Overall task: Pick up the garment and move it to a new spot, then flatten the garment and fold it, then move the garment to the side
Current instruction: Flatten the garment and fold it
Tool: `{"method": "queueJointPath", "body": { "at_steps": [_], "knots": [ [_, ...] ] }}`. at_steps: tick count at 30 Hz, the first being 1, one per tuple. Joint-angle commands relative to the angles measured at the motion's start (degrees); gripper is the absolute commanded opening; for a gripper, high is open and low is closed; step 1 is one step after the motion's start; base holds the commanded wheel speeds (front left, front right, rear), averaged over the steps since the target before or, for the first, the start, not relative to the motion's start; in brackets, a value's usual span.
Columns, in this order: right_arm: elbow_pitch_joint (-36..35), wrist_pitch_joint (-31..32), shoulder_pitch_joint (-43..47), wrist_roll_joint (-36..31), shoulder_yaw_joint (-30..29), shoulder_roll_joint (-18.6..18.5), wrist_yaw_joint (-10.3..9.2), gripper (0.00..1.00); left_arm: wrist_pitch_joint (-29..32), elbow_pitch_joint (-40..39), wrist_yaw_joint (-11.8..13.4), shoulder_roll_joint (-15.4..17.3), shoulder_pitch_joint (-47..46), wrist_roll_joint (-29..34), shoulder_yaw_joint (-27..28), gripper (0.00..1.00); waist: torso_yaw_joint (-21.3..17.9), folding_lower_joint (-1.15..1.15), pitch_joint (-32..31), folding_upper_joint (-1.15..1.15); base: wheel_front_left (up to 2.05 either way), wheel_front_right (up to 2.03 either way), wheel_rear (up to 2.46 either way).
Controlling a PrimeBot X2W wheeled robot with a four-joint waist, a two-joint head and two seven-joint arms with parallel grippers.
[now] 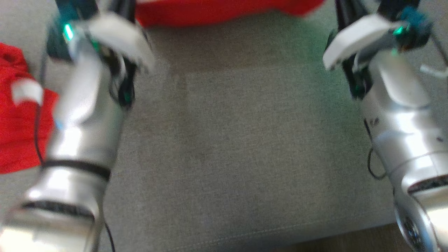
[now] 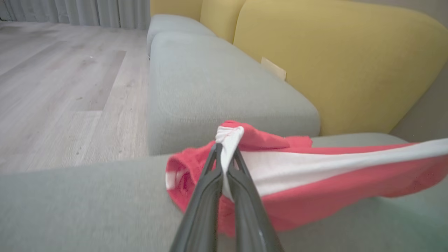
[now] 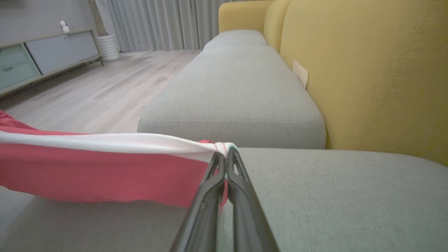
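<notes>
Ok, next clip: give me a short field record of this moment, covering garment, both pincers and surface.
garment: red fabric garment with a white band, stretched taut between both pincers over the cushion
left pincer: shut on the white edge at one end
right pincer: shut on the white edge at the other end
surface: grey fabric sofa seat cushion, yellow backrest behind
stage: garment held up, not yet laid flat

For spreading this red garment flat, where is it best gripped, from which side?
Likely the white band, one end per gripper, approached from the near edge of the cushion. Left gripper and right gripper are shut on it so, and the garment stretches between them.
</notes>
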Motion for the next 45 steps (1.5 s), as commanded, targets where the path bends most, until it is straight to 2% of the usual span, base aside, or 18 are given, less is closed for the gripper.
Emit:
{"method": "queueJointPath", "body": {
  "at_steps": [1, 8, 9, 16, 23, 31, 36, 40, 45],
  "knots": [
    [-1.5, 0.4, -0.1, 1.7, 2.0, -1.1, -0.06, 0.0, -0.7, -2.9, -0.3, 2.1, 1.0, 0.6, 1.1, 0.0, 0.8, 0.0, -1.8, 0.0, 0.0, 0.0, 0.0],
    [-5.6, 6.6, 8.8, 11.6, 15.8, -9.3, -0.06, 0.0, -0.7, -7.6, -0.7, 2.2, 15.0, 4.7, -2.0, 0.0, 1.9, 0.0, -6.7, 0.0, 0.0, 0.0, 0.0],
    [-5.6, 6.6, 8.8, 11.6, 15.8, -9.3, -0.06, 0.0, -0.7, -7.6, -0.7, 2.2, 15.0, 4.7, -2.0, 0.0, 1.9, 0.0, -6.7, 0.0, 0.0, 0.0, 0.0],
    [-15.9, 14.0, 15.7, 22.3, 27.3, -19.7, -0.06, 0.0, -0.7, -11.3, -0.9, 2.6, 22.7, 7.6, -4.8, 0.0, 2.0, 0.0, -11.5, 0.0, 0.0, 0.0, 0.0],
    [-25.3, 20.7, 22.4, 30.4, 33.8, -28.8, -0.06, 0.0, -0.7, -13.8, -1.0, 2.0, 29.2, 8.0, -6.7, 0.0, 1.4, 0.0, -17.0, 0.0, 0.0, 0.0, 0.0],
    [-34.5, 26.7, 31.2, 36.3, 35.6, -37.4, -0.06, 0.0, -0.2, -17.6, -0.8, 1.4, 37.4, 7.3, -9.0, 0.0, 1.2, 0.0, -21.4, 0.0, 0.0, 0.0, 0.0],
    [-40.4, 29.7, 35.8, 38.2, 34.0, -41.8, -0.06, 0.0, 1.8, -23.1, -0.5, 1.6, 42.4, 7.0, -10.6, 0.0, 1.5, 0.0, -22.1, 0.0, 0.0, 0.0, 0.0],
    [-43.3, 30.6, 36.4, 36.9, 30.7, -43.1, -0.06, 0.0, 3.6, -27.6, 0.4, 2.0, 43.9, 6.6, -10.6, 0.0, 2.1, 0.0, -21.6, 0.0, 0.0, 0.0, 0.0],
    [-45.4, 31.7, 34.2, 33.4, 27.1, -41.9, -0.06, 0.0, 5.0, -31.4, 1.8, 2.4, 42.3, 6.4, -9.8, 0.0, 3.3, 0.0, -19.8, 0.0, 0.0, 0.0, 0.0]
  ]
}}
